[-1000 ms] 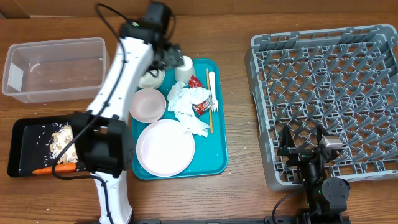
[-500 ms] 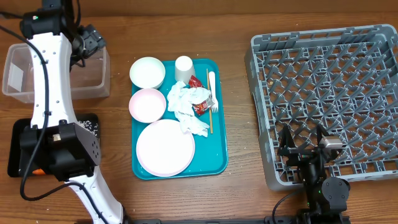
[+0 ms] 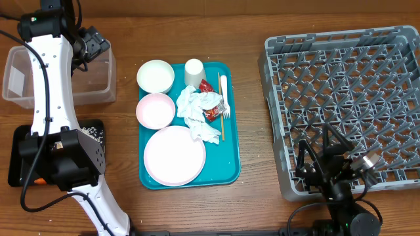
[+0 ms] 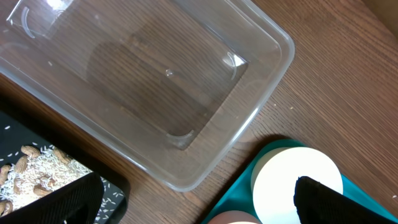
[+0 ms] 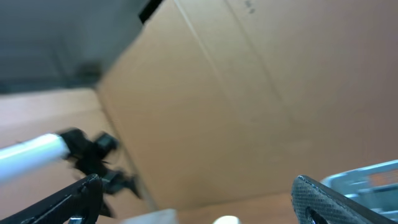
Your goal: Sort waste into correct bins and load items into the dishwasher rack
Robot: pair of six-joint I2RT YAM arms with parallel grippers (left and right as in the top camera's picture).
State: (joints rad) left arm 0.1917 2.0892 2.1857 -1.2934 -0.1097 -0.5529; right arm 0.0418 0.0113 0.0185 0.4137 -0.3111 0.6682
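My left gripper (image 3: pixel 92 40) is open and empty above the right end of the clear tub (image 3: pixel 39 72), which looks empty in the left wrist view (image 4: pixel 143 74). The black tray (image 3: pixel 16 157) holds beige scraps (image 4: pixel 37 174); a carrot tip (image 3: pixel 41 181) shows. On the teal tray (image 3: pixel 230 157) are a plate (image 3: pixel 174 155), two bowls (image 3: pixel 155 76) (image 3: pixel 155 110), a cup (image 3: pixel 193 71), napkins (image 3: pixel 197 111), a red wrapper (image 3: pixel 211 113), a fork (image 3: pixel 224 88) and a stick (image 3: pixel 220 124). My right gripper (image 3: pixel 318 147) is open and empty at the front edge of the grey rack (image 3: pixel 348 85).
The left arm runs from its base (image 3: pixel 62 160) over the black tray, hiding most of it. A cardboard wall (image 5: pixel 236 93) fills the right wrist view. Bare wooden table (image 3: pixel 252 98) lies between the teal tray and the rack.
My left gripper has swung left from the back bowl on the teal tray to the clear tub. My right gripper has tilted up and shifted slightly.
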